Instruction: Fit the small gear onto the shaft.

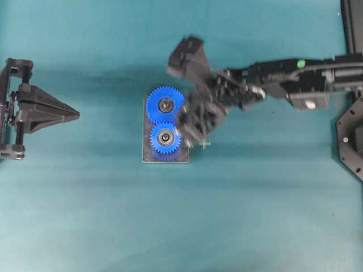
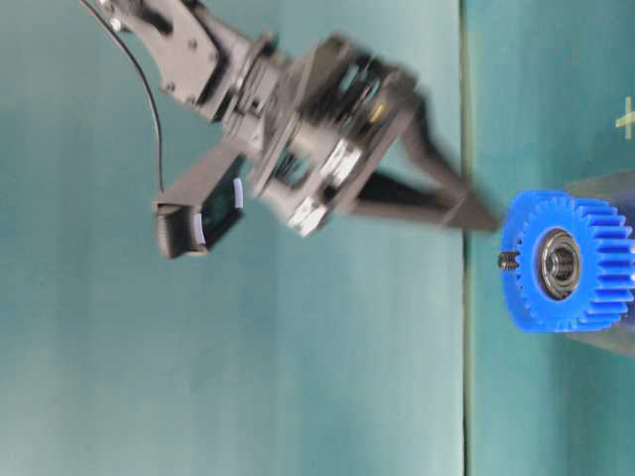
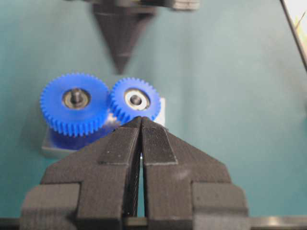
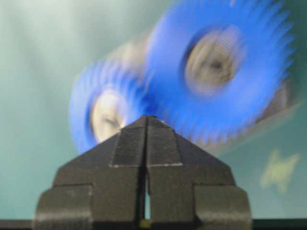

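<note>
The small gear (image 1: 165, 137) is sitting on the grey plate (image 1: 148, 157), its teeth meshing with the larger gear (image 1: 165, 105) just beside it. Its bearing hub is lying over the spot where the shaft would stand, though the shaft itself is hidden under the hub, so how far down the gear has seated cannot be told.

The right claw (image 1: 182, 135) is hanging just beside the small gear with its jaws pressed together and nothing between them. The left claw (image 3: 140, 122) is resting well apart from the plate, its jaws likewise together and empty.

To finish well, I judge the right claw should be pressing straight down on the hub, not on the teeth, keeping the gear level so it is not tilting or binding against the larger gear.
</note>
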